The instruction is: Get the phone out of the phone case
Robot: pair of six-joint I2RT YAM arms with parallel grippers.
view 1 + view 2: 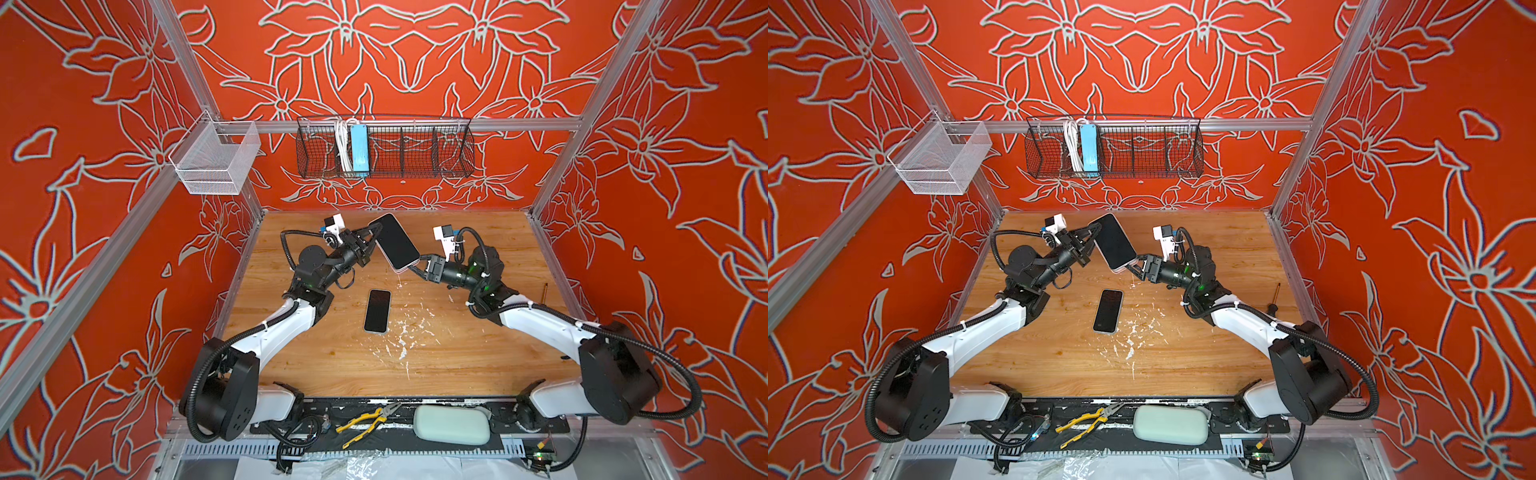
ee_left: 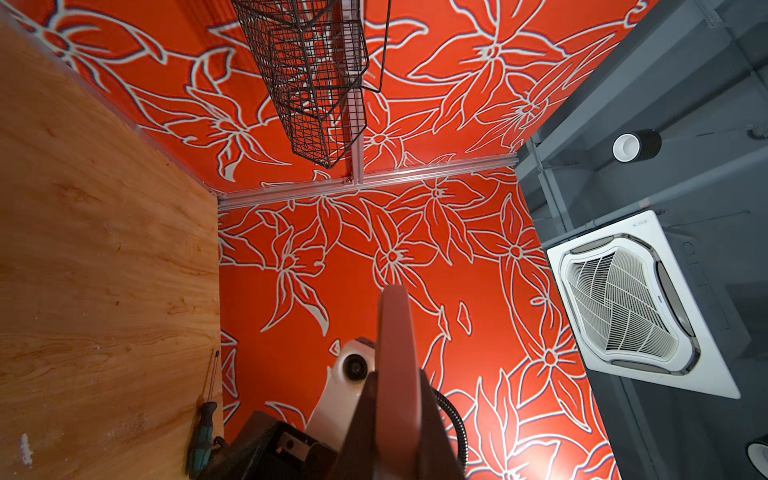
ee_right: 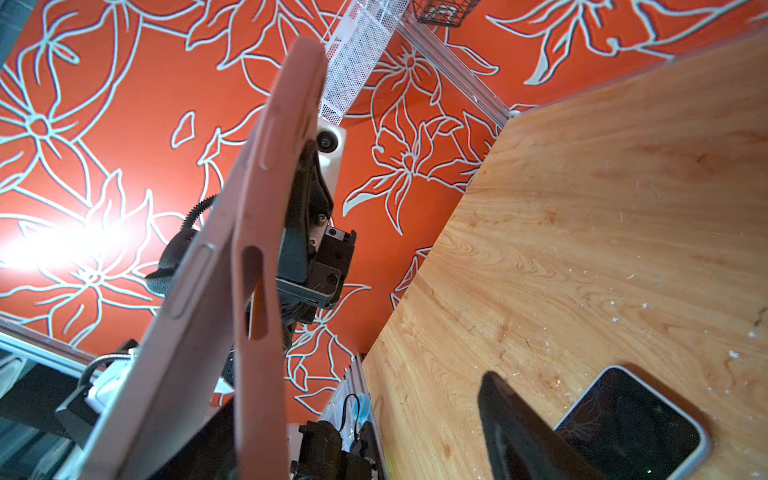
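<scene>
Pink case point(image 3: 257, 332) with the phone point(image 1: 394, 241) in it hangs tilted above the bench point(image 1: 457, 353), screen up. Left fingers point(image 1: 370, 231) are clamped on its far end. Right fingers point(image 3: 511, 424) stand apart about its near corner, one clear of it; whether the other touches, I cannot tell. A second phone point(image 1: 377, 311) lies on the bench below

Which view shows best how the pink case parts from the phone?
The right wrist view: close up, the pink case bends away from the phone. Both top views show mostly the screen; the left wrist, one pink edge.
</scene>
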